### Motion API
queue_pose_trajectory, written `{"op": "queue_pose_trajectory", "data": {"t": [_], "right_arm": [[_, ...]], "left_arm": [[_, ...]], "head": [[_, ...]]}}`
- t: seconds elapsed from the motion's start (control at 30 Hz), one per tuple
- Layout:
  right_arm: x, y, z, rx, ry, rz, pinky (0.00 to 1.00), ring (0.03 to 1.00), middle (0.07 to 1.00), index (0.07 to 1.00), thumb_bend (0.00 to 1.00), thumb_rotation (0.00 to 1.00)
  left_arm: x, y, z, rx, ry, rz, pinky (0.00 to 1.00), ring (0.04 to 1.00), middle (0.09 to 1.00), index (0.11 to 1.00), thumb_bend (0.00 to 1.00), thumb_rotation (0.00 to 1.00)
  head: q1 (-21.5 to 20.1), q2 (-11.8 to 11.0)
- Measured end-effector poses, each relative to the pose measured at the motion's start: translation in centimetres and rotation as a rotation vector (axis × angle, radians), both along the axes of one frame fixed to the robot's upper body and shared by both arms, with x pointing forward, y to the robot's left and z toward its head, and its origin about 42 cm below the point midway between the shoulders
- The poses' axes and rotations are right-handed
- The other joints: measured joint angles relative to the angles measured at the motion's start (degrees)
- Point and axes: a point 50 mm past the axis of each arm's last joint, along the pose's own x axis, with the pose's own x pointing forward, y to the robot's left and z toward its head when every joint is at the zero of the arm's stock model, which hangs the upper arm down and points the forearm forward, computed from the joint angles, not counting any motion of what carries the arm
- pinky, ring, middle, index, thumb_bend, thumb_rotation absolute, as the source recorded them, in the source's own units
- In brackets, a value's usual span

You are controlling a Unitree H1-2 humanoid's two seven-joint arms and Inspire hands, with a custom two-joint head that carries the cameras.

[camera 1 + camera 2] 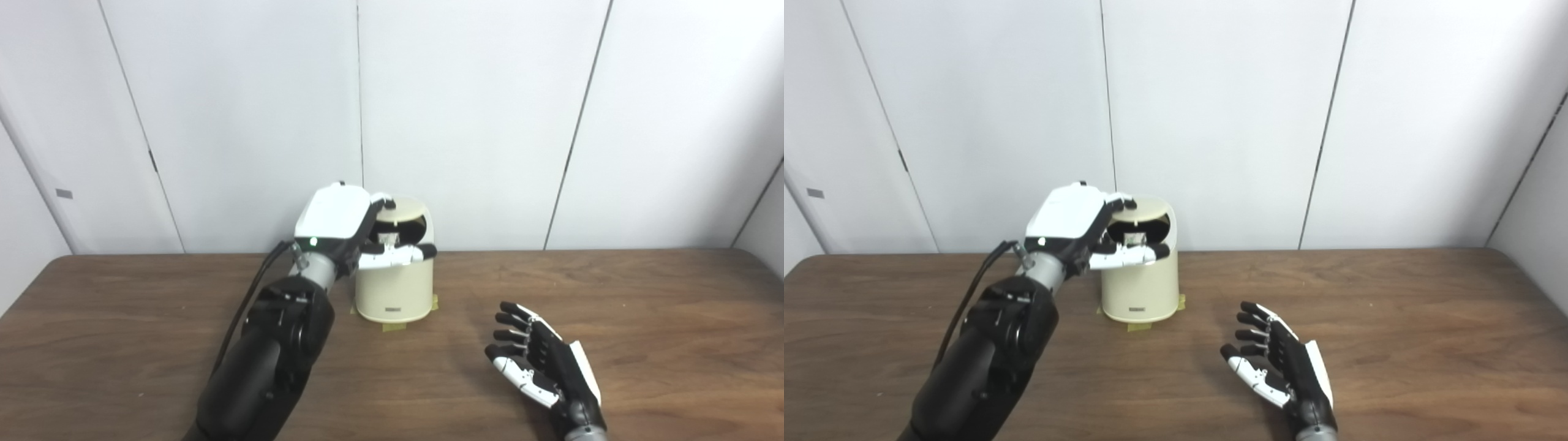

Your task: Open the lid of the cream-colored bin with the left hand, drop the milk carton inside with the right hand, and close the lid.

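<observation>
The cream-colored bin [395, 288] stands upright at the back middle of the table. Its lid [409, 209] is tipped, leaving a dark opening below it. My left hand [343, 217] is at the bin's top, with fingers curled over the lid's left edge and the thumb [401, 253] lying across the front rim. Inside the opening a small pale shape [1134, 237] shows; I cannot tell whether it is the milk carton. No carton is visible on the table. My right hand [539, 361] is open and empty, low over the table to the right of the bin and nearer me, palm facing left.
Yellow tape [395, 326] marks the bin's base on the brown wooden table [643, 318]. White wall panels stand close behind the bin. A black cable [251, 294] runs along my left forearm.
</observation>
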Motion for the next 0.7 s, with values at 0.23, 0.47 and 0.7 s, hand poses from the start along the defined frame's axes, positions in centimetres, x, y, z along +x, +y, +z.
{"op": "queue_pose_trajectory", "data": {"t": [0.23, 0.47, 0.7], "right_arm": [[-0.9, 0.5, 0.0, -0.017, 0.024, 0.014, 0.62, 0.694, 0.783, 0.802, 0.30, 0.31], [-1.7, 0.7, -0.1, -0.012, 0.051, 0.022, 0.64, 0.710, 0.799, 0.808, 0.31, 0.34], [-2.1, 0.9, 0.4, -0.027, 0.070, 0.027, 0.61, 0.701, 0.795, 0.810, 0.32, 0.33]], "left_arm": [[-1.0, 0.0, -1.4, 0.026, 0.044, -0.014, 0.95, 0.852, 0.810, 0.817, 0.81, 0.96], [-1.9, 0.9, -3.4, 0.048, 0.042, -0.019, 0.94, 0.846, 0.813, 0.813, 0.77, 0.96], [-2.2, 0.8, -4.0, 0.088, 0.017, -0.031, 1.00, 0.851, 0.823, 0.808, 0.76, 0.93]], "head": [[-1.1, 1.1], [-1.4, 1.8], [-1.8, 2.1]]}}
